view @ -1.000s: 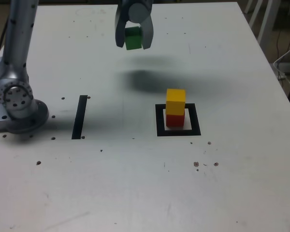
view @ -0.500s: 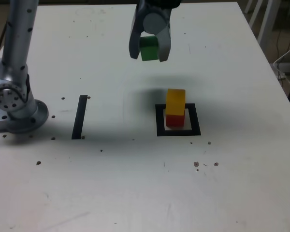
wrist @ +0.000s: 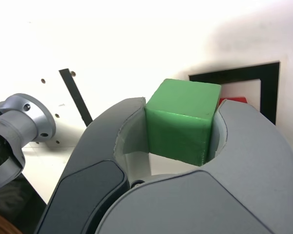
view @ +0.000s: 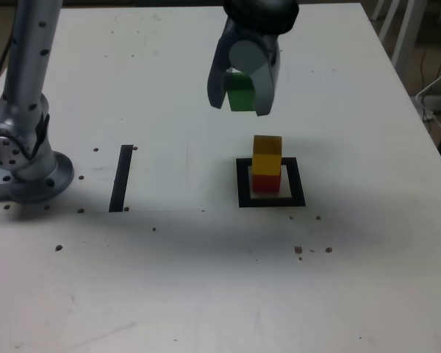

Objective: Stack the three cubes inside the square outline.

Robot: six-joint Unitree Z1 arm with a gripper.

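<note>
In the exterior view, the tool (view: pixel 241 94), clamped on the green cube (view: pixel 241 92), has advanced toward the yellow cube (view: pixel 267 153) atop the red cube (view: pixel 266 182) inside the square outline (view: pixel 297 182), leaving final alignment and placement; the wrist view confirms the grip, with the red cube partly visible beyond.

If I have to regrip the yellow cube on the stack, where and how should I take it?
Best grip the yellow cube by two opposite upright side faces, coming from above. It sits on top of the red cube, its flat sides look free, and its top is uncovered. The gripper holds the green cube, so that would have to be released first.
</note>
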